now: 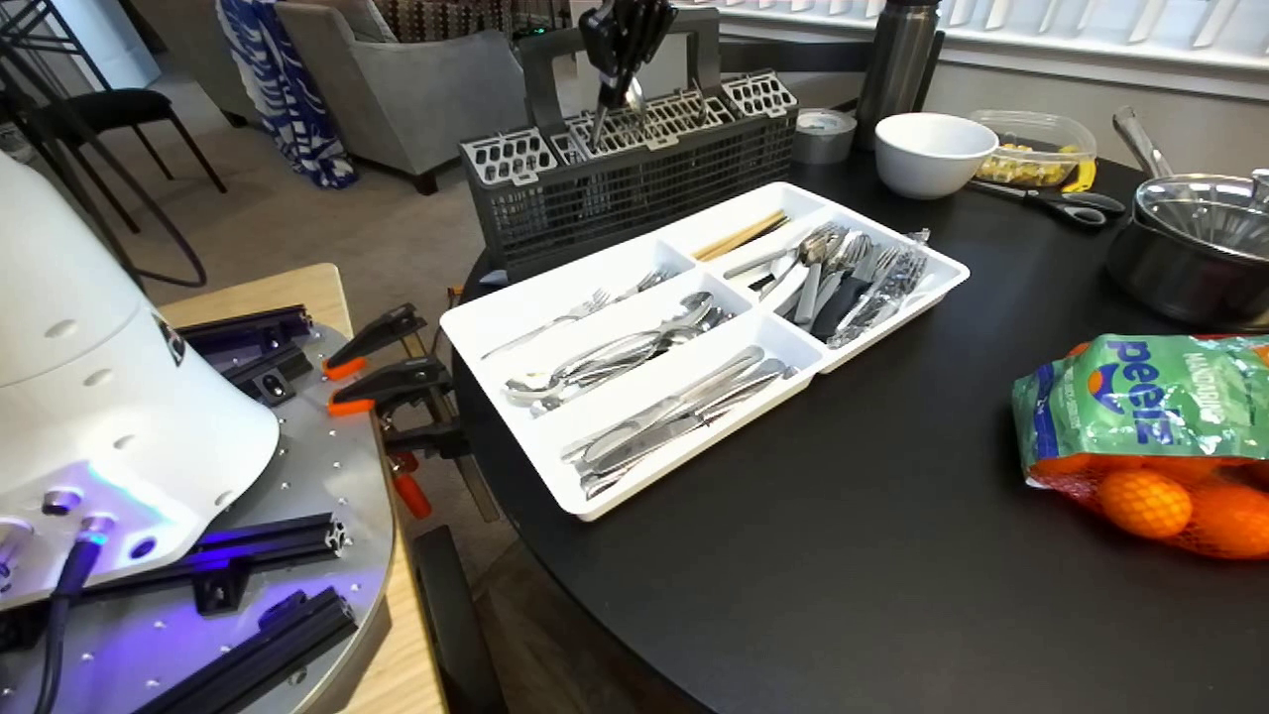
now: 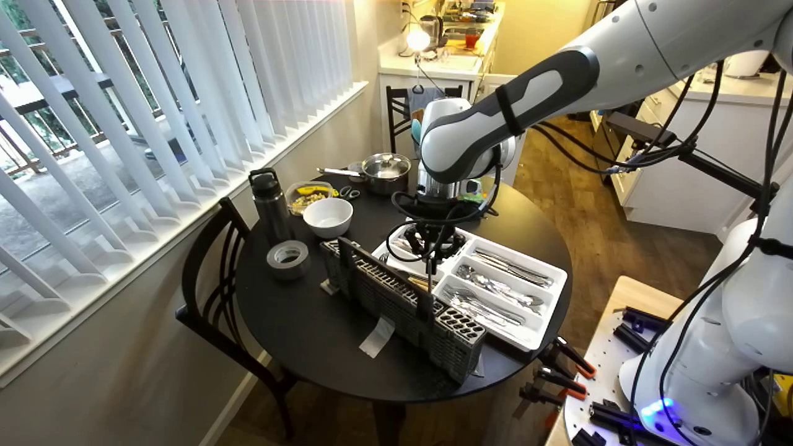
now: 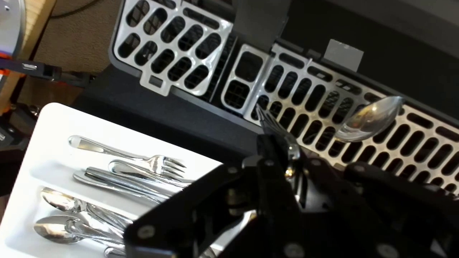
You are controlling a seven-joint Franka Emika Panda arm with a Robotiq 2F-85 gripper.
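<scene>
My gripper point(image 3: 287, 154) is shut on a fork point(image 3: 275, 125), whose tines point down at the grey cutlery basket point(image 3: 172, 53). I cannot tell whether the tips touch the slotted top. The gripper point(image 1: 615, 87) also shows above the basket point(image 1: 634, 174) in an exterior view, and again point(image 2: 432, 266) beside the basket's handle in an exterior view. A spoon point(image 3: 369, 120) stands in the basket, bowl up, right of the fork in the wrist view. A white divided tray point(image 3: 53, 122) with forks, spoons and knives lies beside the basket; it shows in both exterior views point(image 1: 620, 496) point(image 2: 551, 310).
Around the basket on the black round table point(image 1: 892, 555) are a tape roll point(image 2: 289, 260), a metal bottle point(image 2: 271, 207), a white bowl point(image 2: 328, 218), a food container point(image 1: 1031, 149), scissors point(image 1: 1076, 206), a lidded pot point(image 2: 385, 173) and a mandarin bag point(image 1: 1150, 416). The basket's tall handle point(image 1: 540, 84) rises near the gripper.
</scene>
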